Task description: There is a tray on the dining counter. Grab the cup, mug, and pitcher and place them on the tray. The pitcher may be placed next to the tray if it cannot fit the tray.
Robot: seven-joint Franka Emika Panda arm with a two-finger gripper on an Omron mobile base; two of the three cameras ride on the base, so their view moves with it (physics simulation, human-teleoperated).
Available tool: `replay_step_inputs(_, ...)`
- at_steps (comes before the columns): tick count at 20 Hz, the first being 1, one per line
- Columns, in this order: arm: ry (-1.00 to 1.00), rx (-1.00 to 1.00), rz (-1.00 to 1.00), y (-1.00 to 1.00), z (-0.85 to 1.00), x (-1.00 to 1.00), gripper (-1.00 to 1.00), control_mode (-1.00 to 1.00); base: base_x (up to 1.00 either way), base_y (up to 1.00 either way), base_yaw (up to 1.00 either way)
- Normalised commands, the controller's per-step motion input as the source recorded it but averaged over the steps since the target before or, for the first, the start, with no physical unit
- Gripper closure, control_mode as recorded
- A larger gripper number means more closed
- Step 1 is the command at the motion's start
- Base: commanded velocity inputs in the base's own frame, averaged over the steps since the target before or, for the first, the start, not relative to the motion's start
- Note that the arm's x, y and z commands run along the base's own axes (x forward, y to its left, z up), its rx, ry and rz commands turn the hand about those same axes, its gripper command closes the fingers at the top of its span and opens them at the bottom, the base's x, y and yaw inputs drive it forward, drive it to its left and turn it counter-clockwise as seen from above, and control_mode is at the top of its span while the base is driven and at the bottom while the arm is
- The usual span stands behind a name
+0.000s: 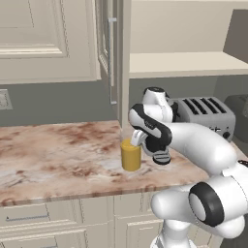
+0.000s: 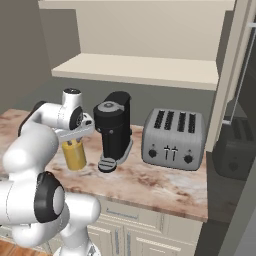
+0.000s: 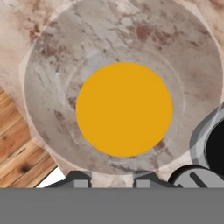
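On the marbled worktop [image 1: 58, 150], nearest the base: one pitcher [image 1: 131, 155], clear glass with orange-yellow liquid, standing upright close to the front edge above cream drawers. Directly over it: one gripper [image 1: 138, 139], pointed straight down, its hand view looking into the pitcher's open mouth with the orange disc centred and the two finger tips low at the frame edge, set apart. Jaw state: cannot be told for certain; the tips appear spread with nothing between them, and whether they straddle the rim is hidden by the wrist in both base views. Just beside the pitcher, further back: one black coffee machine [image 2: 113, 131], upright, near but apart. Beyond that, toward the wall: one grey four-slot toaster [image 2: 173, 138], with a cream shelf [image 2: 140, 70] above. Step in hand, by judgement: fetching the pitcher, approach stage, grasp not yet made. Next move calls for lowering over one wall of the rim, closing firmly, lifting level so liquid stays put and the coffee machine is not knocked.
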Motion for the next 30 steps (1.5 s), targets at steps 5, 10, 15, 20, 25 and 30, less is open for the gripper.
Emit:
replay_step_inputs(5,0.0,0.0,0.0,-0.01,0.05,-0.24,1.0,-1.0,0.0,0.0,0.0)
replay_step_inputs(10,-0.01,0.0,0.0,-0.07,0.13,-0.45,1.0,-1.0,0.0,0.0,0.0)
replay_step_inputs(15,-0.02,0.01,0.0,-0.14,0.17,-0.29,1.0,-1.0,0.0,0.0,0.0)
replay_step_inputs(20,0.0,0.03,-0.04,-0.23,0.26,-0.14,1.0,-1.0,0.0,0.0,0.0)
replay_step_inputs(25,0.0,0.03,-0.07,-0.32,0.35,-0.24,1.0,-1.0,0.0,0.0,0.0)
replay_step_inputs(30,0.0,0.02,-0.11,-0.37,0.36,-0.39,1.0,-1.0,0.0,0.0,0.0)
